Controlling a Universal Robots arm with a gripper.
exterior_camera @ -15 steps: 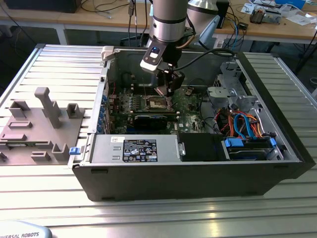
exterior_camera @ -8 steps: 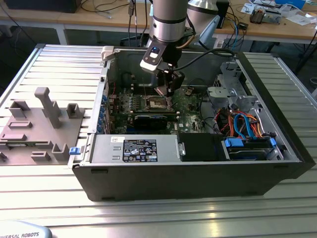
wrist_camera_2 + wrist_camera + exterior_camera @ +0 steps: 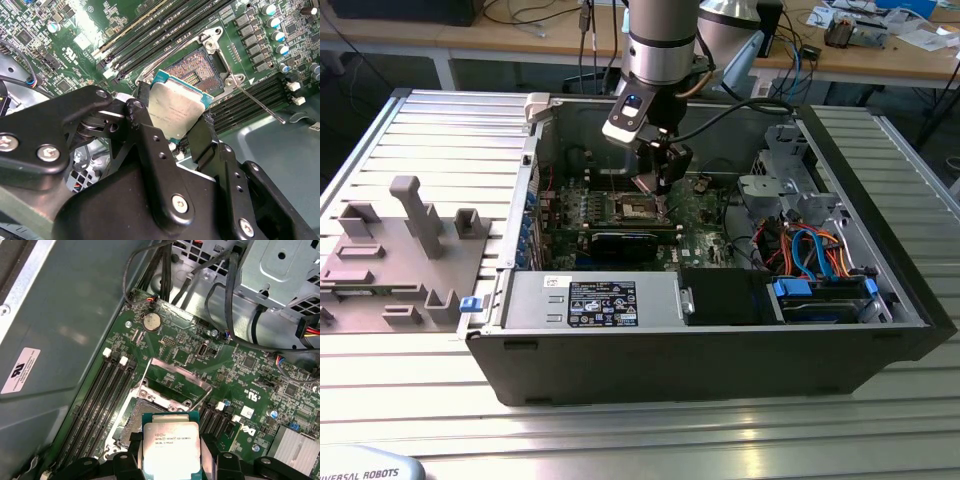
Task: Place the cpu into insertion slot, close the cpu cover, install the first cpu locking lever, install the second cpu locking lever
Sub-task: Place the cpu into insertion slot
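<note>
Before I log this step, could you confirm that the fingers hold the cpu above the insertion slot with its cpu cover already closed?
Not quite: the cpu cover is swung open, not closed, as the first wrist view shows. The fingers do hold the cpu above the exposed insertion slot.

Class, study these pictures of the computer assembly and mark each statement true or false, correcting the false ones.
1. The end effector grips the cpu. True.
2. The cpu sits in the insertion slot. False: it is held over the slot, whose contacts are bare.
3. The cpu cover is shut. False: it stands swung open.
4. The computer case is open, exposing the green motherboard. True.
</note>
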